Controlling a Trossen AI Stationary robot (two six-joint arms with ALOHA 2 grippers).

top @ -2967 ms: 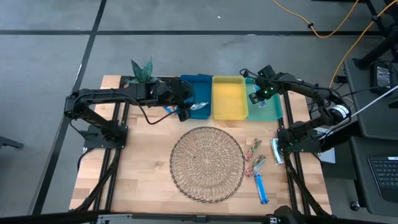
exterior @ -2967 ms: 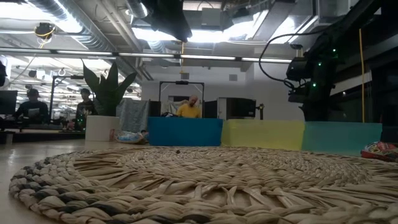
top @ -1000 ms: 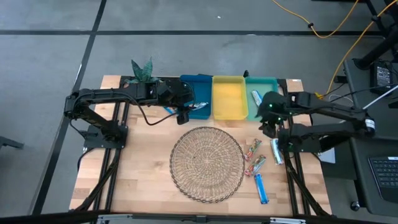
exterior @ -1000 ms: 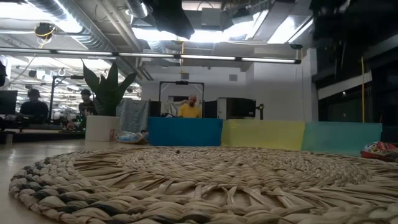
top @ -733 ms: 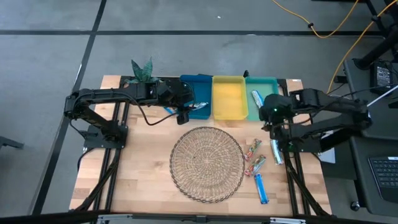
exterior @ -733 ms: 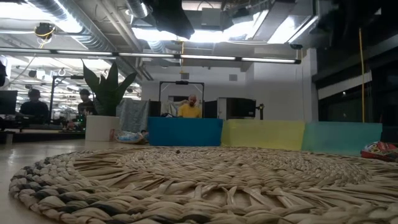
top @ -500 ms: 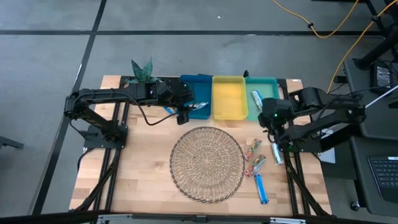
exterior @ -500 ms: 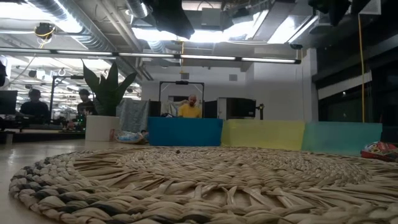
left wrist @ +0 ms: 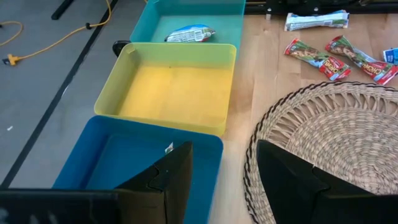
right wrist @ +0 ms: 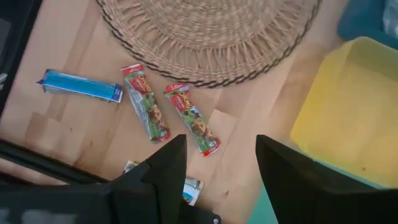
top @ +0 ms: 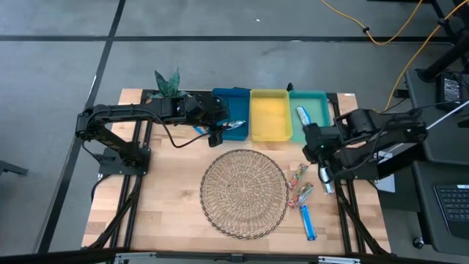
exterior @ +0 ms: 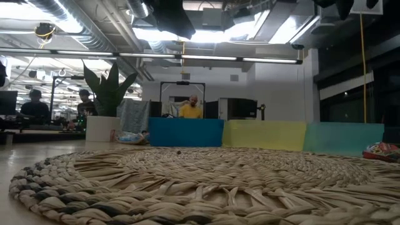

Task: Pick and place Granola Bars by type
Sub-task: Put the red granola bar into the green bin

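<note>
Hovering my right pincer [right wrist: 214, 168] over the loose Granola Bars, fingers parted with nothing between them. Two red-green bars [right wrist: 191, 126] lie side by side just ahead of my fingertips, between me and the wicker mat [right wrist: 208, 34], long axes roughly along my reach. A blue bar [right wrist: 81, 86] lies off to one side. My left pincer [left wrist: 221, 180] waits open over the blue tray [left wrist: 124, 162], way farther off, so this pick's mine I reckon.

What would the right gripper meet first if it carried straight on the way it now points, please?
Probably a red-green granola bar on the bare table: it lies between the right gripper's open fingers in its wrist view, though depth is unclear.
</note>
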